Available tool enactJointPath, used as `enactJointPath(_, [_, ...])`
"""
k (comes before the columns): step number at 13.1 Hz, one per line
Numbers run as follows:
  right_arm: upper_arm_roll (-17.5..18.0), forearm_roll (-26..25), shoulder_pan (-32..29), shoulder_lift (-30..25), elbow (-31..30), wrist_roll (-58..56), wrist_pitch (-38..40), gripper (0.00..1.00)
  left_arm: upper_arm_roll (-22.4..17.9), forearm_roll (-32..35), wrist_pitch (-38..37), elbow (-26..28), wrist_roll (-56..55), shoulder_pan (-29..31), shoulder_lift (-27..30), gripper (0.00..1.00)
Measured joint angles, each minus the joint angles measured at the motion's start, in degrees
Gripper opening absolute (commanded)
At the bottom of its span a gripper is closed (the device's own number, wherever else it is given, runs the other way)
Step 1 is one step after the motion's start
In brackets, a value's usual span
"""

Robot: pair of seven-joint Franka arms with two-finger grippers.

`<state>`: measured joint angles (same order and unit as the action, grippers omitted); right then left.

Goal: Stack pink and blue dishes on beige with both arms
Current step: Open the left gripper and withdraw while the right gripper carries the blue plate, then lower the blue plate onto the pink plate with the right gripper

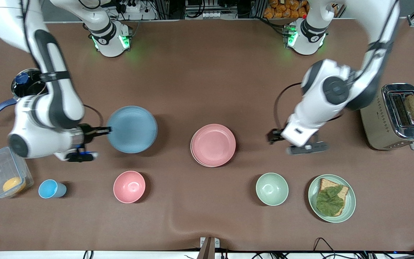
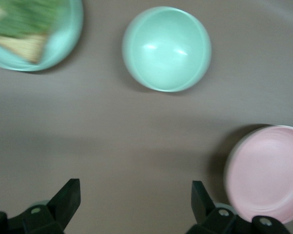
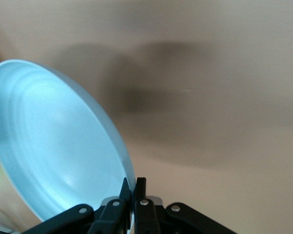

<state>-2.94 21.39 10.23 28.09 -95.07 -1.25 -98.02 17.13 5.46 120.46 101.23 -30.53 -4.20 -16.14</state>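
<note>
Right hand [image 3: 132, 187] on blue plate [image 1: 132, 128] rim (plate airborne).

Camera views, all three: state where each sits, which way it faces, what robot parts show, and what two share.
Front view: high across the table, facing both arms' bases; right gripper pinches the flat round light blue plate.
Left wrist view: on the left arm, looking down past the open left gripper at the pale green bowl.
Right wrist view: along its shut fingers, blue plate lifted.
Shared: the pale pink plate shows in the front and left wrist views.
</note>
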Motion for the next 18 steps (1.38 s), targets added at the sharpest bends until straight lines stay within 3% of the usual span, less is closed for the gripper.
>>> enactJointPath(3, [0.08, 6.74, 6.96, 3.33, 0.37, 3.72, -4.69, 0.00, -0.20, 1.41, -9.07, -4.02, 5.38, 4.98, 3.51, 1.00])
enactJointPath(8, [0.09, 12.10, 15.78, 10.41, 6.44, 13.03, -8.62, 0.00, -0.38, 1.46, -18.21, -11.83, 17.87, 14.07, 4.82, 1.00])
enactJointPath(18, [0.07, 18.79, 19.95, 15.53, 9.74, 13.43, -19.15, 0.00, 0.22, 1.33, -26.67, -16.08, 18.07, 14.32, 9.01, 1.00])
